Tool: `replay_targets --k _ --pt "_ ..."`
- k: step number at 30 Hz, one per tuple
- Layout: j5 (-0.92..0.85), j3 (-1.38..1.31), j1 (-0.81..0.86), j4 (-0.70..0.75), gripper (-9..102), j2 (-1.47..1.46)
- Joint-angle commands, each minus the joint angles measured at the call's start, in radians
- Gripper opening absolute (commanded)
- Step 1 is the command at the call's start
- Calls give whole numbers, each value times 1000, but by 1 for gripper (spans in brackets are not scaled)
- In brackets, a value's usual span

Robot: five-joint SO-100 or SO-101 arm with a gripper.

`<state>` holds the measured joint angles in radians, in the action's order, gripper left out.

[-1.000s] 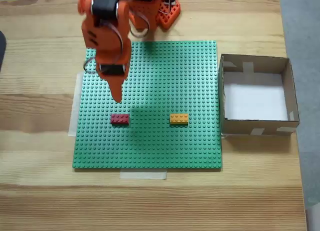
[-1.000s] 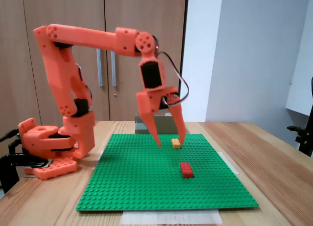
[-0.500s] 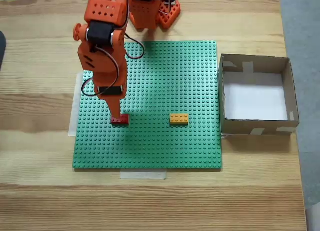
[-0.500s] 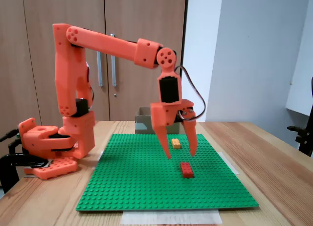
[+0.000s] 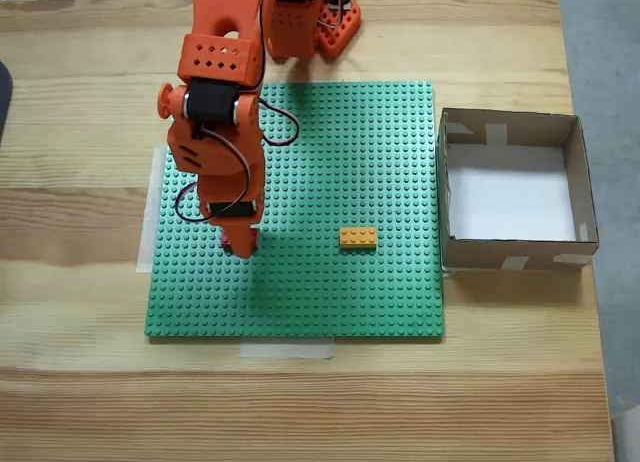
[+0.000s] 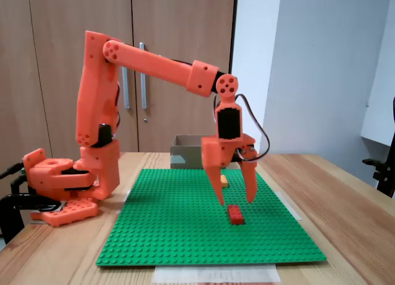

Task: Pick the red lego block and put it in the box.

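We see the orange pincer, lower than half a second earlier, partly open and empty just above the small dark red rectangular brick on the green studded baseplate, far from the square cardboard box.

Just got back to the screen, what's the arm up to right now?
The orange arm is reaching over the green baseplate with its gripper open, fingers pointing down just above the red lego block, one on each side of it. The block sits on the baseplate, not yet gripped. The orange-yellow brick lies untouched nearer the box, which has nothing in it.
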<state>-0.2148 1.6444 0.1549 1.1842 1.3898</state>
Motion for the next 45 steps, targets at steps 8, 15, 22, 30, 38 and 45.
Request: replay_targets --k 8,15,22,30,38,45 --pt "-8 -81 -12 41 23 -41" --pt "-28 -101 0 40 23 -74" --pt "-18 -132 17 34 23 -95" --pt "-12 -129 25 37 23 -109" --pt "-15 -117 32 34 23 -117" --pt "6 -115 31 31 23 -126"
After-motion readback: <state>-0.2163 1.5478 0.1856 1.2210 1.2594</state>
